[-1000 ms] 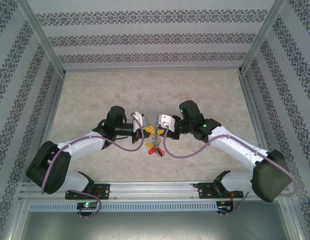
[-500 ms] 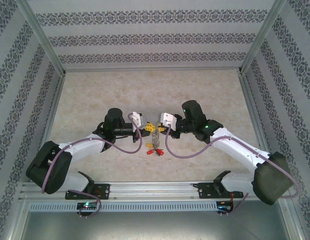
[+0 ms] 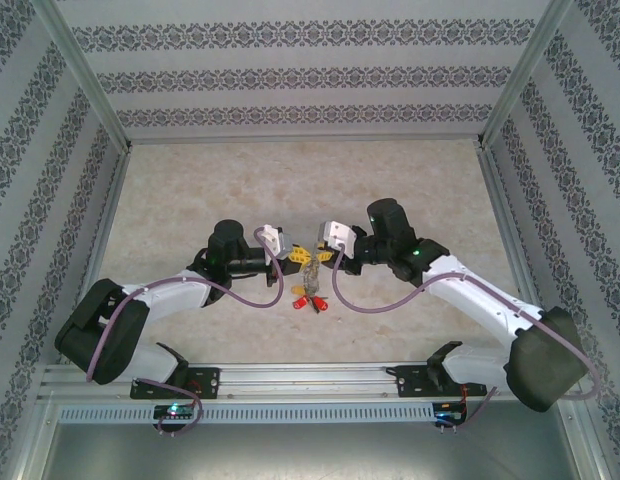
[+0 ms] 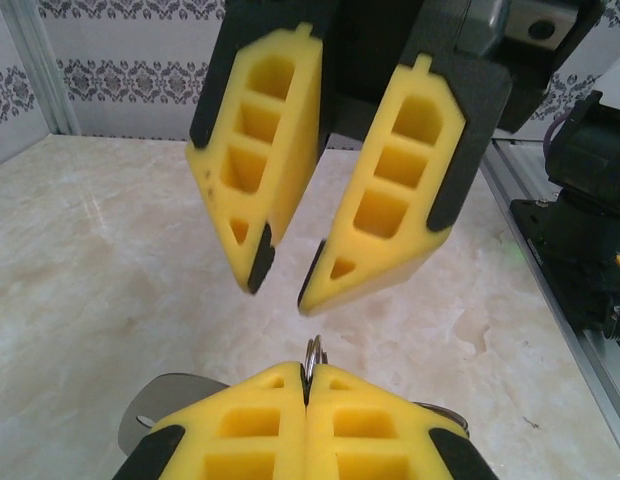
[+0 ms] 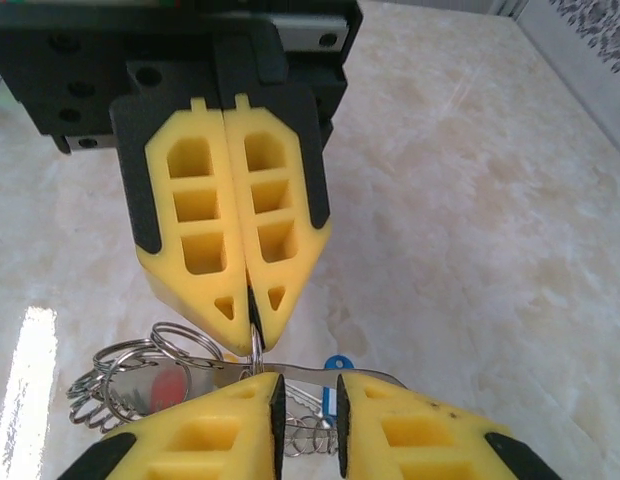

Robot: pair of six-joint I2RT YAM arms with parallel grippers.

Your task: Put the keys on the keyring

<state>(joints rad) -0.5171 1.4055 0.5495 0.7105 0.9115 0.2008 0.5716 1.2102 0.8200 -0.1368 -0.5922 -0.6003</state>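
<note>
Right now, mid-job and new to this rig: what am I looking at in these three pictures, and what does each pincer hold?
You are steering two white robot arms bolted at the near edge of a marbled beige table. The overhead picture looks down from behind them. The other two come from a camera on each wrist, so the yellow fingers at the bottom of each are that arm's own. The left pincer is shut on a thin grey metal keyring. The right pincer faces it tip to tip, jaws slightly apart, gripping nothing I can make out. A cluster of small metal keys with red, yellow and blue tags sits beside the pincers; hanging or lying, I cannot tell.
</note>
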